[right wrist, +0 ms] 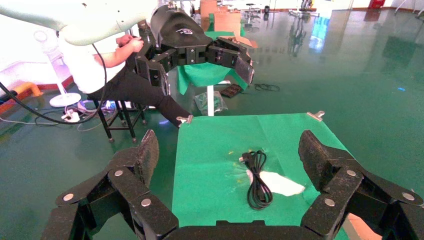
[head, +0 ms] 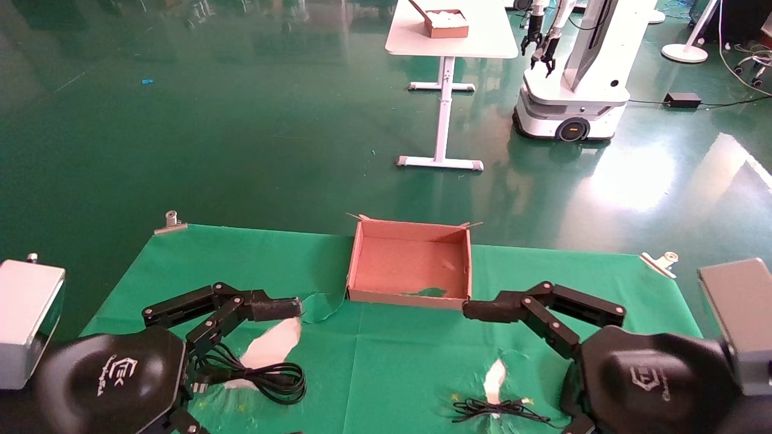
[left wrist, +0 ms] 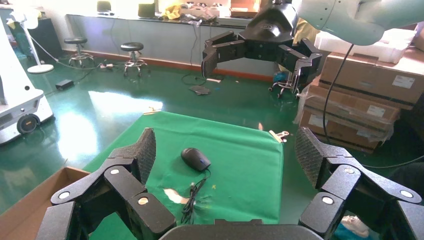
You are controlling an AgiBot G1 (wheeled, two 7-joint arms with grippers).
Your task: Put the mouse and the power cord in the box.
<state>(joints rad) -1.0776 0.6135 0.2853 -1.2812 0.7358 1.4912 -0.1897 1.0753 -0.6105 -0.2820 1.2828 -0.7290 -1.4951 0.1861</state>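
Observation:
The brown cardboard box [head: 410,296] sits empty at the table's far middle. The mouse [left wrist: 195,159] lies on the green cloth on the right side, its thin cable [left wrist: 192,198] bundled beside it; in the head view only that cable [head: 500,410] shows. The thick power cord [head: 265,374] [right wrist: 258,180] lies coiled on the left side. My left gripper [left wrist: 227,155] hovers open above the cord, one finger [head: 274,308] pointing at the box. My right gripper [right wrist: 230,155] hovers open over the mouse, one finger [head: 488,310] near the box's front corner. Neither holds anything.
White worn patches [head: 271,346] break the green cloth [head: 386,361]. Grey housings on my own arms show at the head view's left [head: 27,319] and right [head: 736,307] edges. Metal clips [head: 170,222] pin the cloth's far corners. Another robot [head: 573,90] and a white table [head: 449,42] stand beyond.

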